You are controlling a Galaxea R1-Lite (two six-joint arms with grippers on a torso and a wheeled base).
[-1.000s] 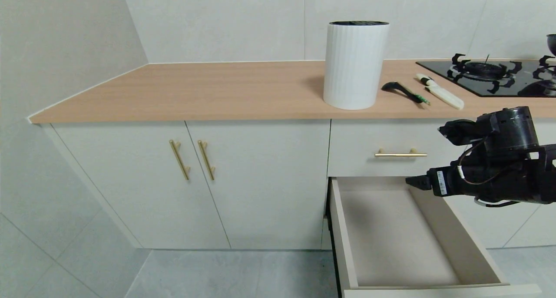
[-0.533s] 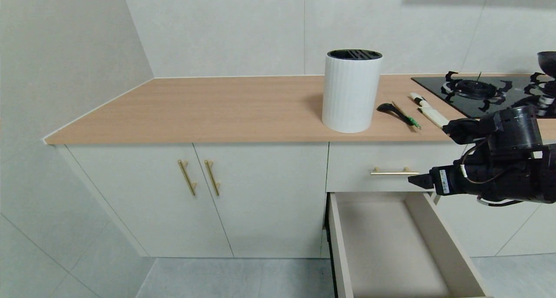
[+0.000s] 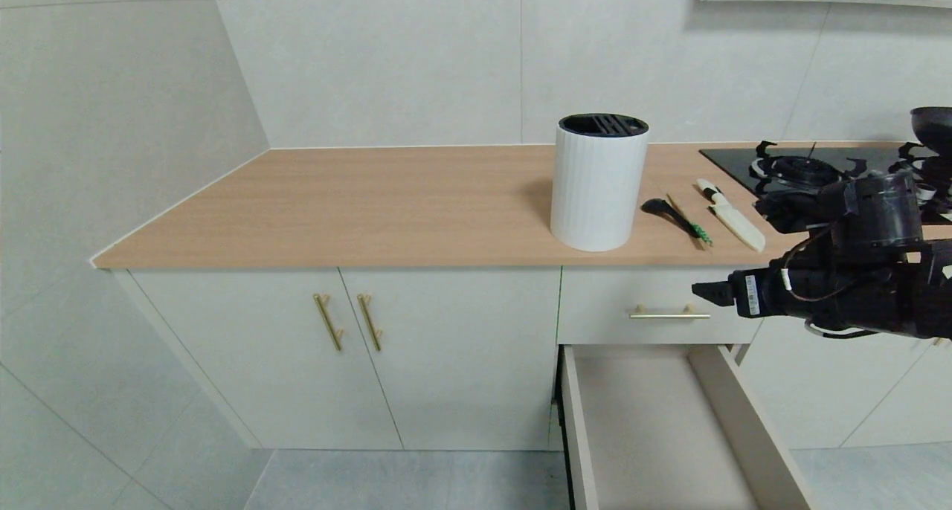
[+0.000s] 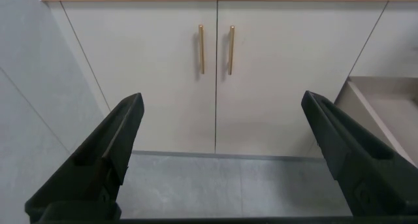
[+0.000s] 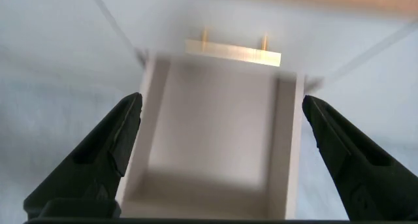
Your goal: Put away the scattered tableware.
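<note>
A long wooden tabletop [image 3: 372,205] is seen running along a tiled wall, with a pair of pale cupboard doors [image 3: 446,361] set beneath it, each fitted with a slim gold handle. To the right of these doors a closed drawer front [image 3: 595,305] with a gold bar handle is placed directly under the tabletop, and the drawer [image 3: 639,421] below it is pulled out. A black gas hob [image 3: 803,169] is let into the tabletop at its right end. A tall white ribbed utensil holder [image 3: 597,186] with a black slotted top is stood upright near the front edge, above the closed drawer front. The right gripper [image 3: 703,293] is held in front of the closed drawer front, above the open drawer, its fingers spread wide with nothing between them. The left gripper [image 4: 222,96] is pointed at the cupboard doors, likewise fully spread and empty. Between the holder and the hob, a white knife [image 3: 732,218] and a black spoon [image 3: 669,212] with a green-tipped handle are laid flat on the tabletop, just beside each other.
</note>
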